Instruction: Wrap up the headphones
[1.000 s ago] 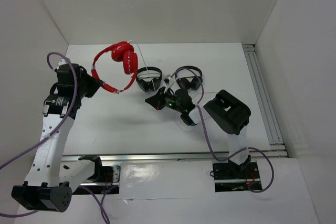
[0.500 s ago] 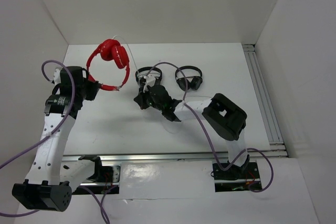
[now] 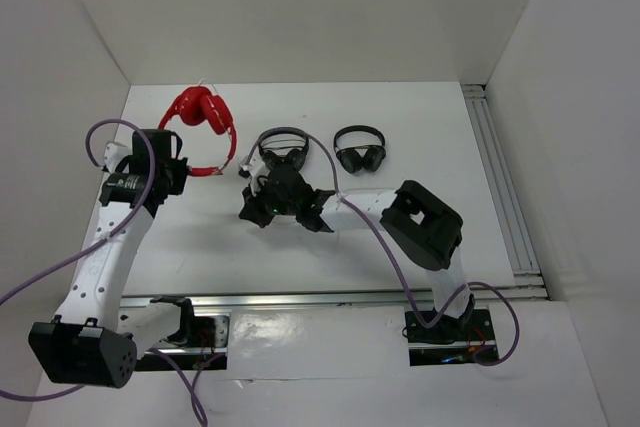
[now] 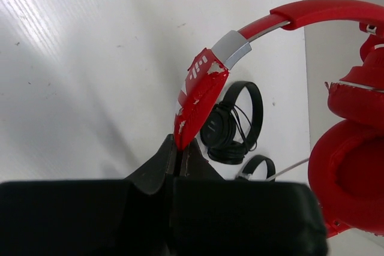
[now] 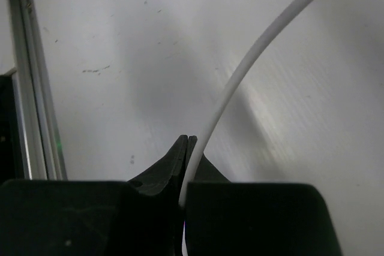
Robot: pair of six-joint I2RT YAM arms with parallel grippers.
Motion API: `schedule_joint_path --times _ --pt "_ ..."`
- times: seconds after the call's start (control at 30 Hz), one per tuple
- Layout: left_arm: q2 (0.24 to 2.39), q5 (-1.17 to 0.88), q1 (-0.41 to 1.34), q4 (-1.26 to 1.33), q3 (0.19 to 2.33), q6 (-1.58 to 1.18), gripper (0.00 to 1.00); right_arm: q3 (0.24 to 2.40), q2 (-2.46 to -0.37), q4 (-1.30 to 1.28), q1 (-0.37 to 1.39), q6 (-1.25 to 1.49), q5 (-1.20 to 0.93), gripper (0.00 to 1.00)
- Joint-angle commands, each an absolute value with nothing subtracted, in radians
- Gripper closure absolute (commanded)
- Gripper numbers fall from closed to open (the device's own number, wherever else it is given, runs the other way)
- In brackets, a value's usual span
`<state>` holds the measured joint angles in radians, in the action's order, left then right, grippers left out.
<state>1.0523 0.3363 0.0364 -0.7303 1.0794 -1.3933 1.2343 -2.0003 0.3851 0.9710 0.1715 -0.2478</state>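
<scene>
Both my grippers are closed tight, each on a part of the same thing. My left gripper [image 4: 180, 148] pinches one end of the headband of the red headphones [image 4: 351, 166], which are at the far left of the table [image 3: 420, 117], close to the back wall. Their earcups are bunched together beyond my fingertips. My right gripper [image 5: 188, 143] is clamped on the thin white cable [image 5: 240, 76], which runs up and away from it over the table. That gripper sits just in front of the black headphones [image 3: 283, 147]; a second black pair [image 3: 360, 152] lies to their right.
</scene>
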Motion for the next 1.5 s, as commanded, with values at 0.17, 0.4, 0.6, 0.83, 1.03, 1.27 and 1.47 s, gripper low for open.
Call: schedule_joint_path --times 0.17,0.4,0.6,0.83,1.03,1.27,1.47 --pt "1.098 0.463 0.077 -0.64 1.131 -1.476 1.0 1.19 -1.928 0.359 0.996 0.046 -0.461 1.0" --pt "1.117 0.511 0.095 -0.655 1.109 -1.488 1.0 1.19 -1.91 0.357 0.986 0.025 -0.581 1.0" --pt "1.137 0.523 0.104 -0.664 1.109 -1.509 1.0 1.216 -1.917 0.383 0.986 0.037 -0.742 1.0" --pt "1.137 0.503 0.114 -0.638 1.098 -1.493 1.0 1.246 -1.953 0.407 0.966 0.066 -0.846 1.0" --pt "1.158 0.575 0.156 -0.67 1.117 -1.483 1.0 1.287 -1.953 0.434 0.957 0.091 -0.948 1.0" --pt "1.25 0.632 0.227 -0.67 1.175 -1.319 1.0 1.339 -1.881 0.26 0.913 -0.011 -0.885 1.0" --pt "1.315 0.652 0.285 -0.661 1.224 -1.163 1.0 1.414 -1.807 -0.061 0.882 -0.224 -0.649 1.0"
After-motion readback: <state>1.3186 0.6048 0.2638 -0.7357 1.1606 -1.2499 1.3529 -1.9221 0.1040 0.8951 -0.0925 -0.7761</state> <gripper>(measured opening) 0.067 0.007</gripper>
